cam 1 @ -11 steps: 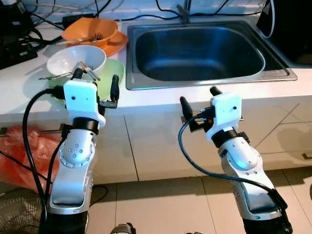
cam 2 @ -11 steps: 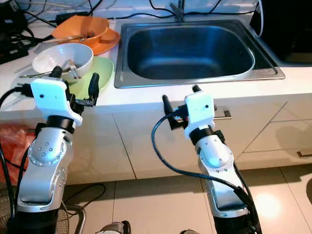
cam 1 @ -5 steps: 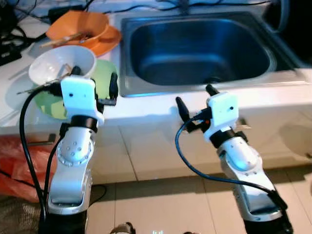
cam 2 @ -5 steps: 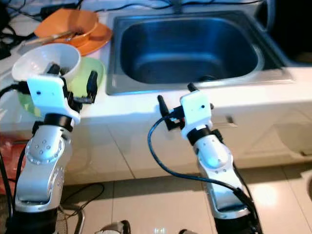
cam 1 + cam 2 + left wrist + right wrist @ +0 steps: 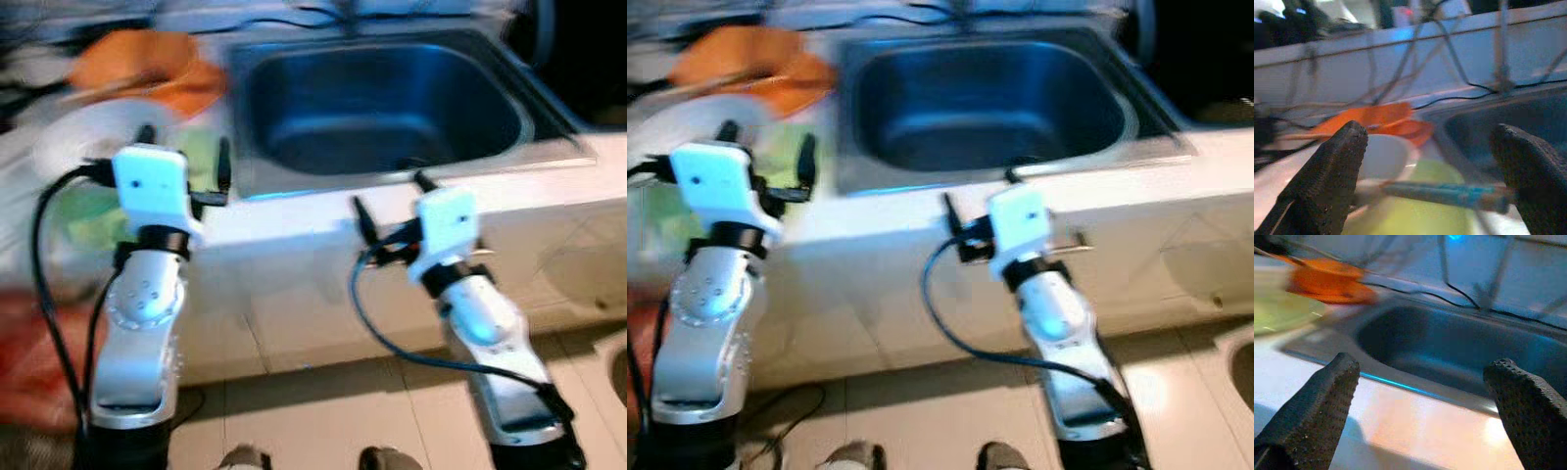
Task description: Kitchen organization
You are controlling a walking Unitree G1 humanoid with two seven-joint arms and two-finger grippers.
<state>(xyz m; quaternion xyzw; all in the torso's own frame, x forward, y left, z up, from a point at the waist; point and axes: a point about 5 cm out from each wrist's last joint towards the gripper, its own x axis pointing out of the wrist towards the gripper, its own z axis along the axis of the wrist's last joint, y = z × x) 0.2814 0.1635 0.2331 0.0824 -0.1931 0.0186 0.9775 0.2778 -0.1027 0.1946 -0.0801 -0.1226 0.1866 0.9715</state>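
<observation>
The picture is blurred by motion. On the white counter left of the steel sink point(image 5: 382, 103) stand an orange bowl point(image 5: 127, 59) on an orange plate, a white bowl point(image 5: 78, 132) and a green plate point(image 5: 201, 157). My left gripper point(image 5: 186, 152) is open and empty, raised at the counter's front edge just before the green plate point(image 5: 1420, 215) and white bowl point(image 5: 1383, 156). A utensil point(image 5: 1449, 193) sticks out of the white bowl over the plate. My right gripper point(image 5: 390, 196) is open and empty, held in front of the sink's point(image 5: 1449, 352) front rim.
Black cables run along the back wall behind the sink. White cabinet fronts point(image 5: 294, 304) drop below the counter to a tiled floor point(image 5: 323, 421). Something red-orange point(image 5: 29, 343) lies low on the left by the cabinets.
The whole picture has shifted and blurred, so the camera is moving. Both arms keep the same raised pose and both grippers stay open.
</observation>
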